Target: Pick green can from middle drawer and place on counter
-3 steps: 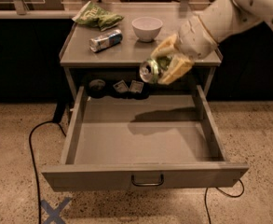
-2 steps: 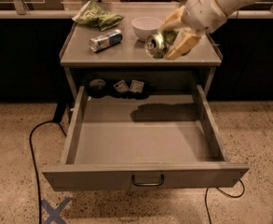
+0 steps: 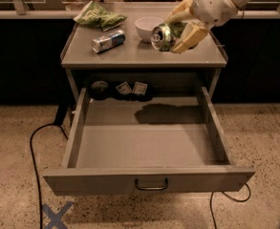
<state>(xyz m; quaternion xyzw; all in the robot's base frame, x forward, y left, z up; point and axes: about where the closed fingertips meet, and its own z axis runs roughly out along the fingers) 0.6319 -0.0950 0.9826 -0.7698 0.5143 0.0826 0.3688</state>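
Floor, left: a dark cable (image 3: 33, 147) loops past the cabinet, and a blue taped cross (image 3: 56, 216) is cut off by the bottom edge.
Green snack bag (image 3: 99, 17): crumpled at the back left of the surface (image 3: 130, 56); its print cannot be read.
Silver-white can (image 3: 108, 41): lying on its side just in front of the bag; blue marks show, but no lettering can be made out.
Middle drawer (image 3: 144, 178): pulled fully out, with a curved handle (image 3: 151, 185) on the front; a shadow lies across its back part.
Recess behind the drawer: a dark round thing (image 3: 100, 87) and two small packets (image 3: 131, 88) sit half in shade; hard to identify.
White bowl (image 3: 146, 27): upright at the back centre of the surface, near the can's end.
Green can (image 3: 162, 36): over the right half of the surface, tipped on its side with its silver end facing left; whether it touches the surface cannot be told. Label unreadable.
Gripper (image 3: 174, 34): its tan fingers (image 3: 189, 35) pinch the green can from above and below, covering much of its body.
Arm (image 3: 220, 1): white, entering from the top right, cut off by the frame.
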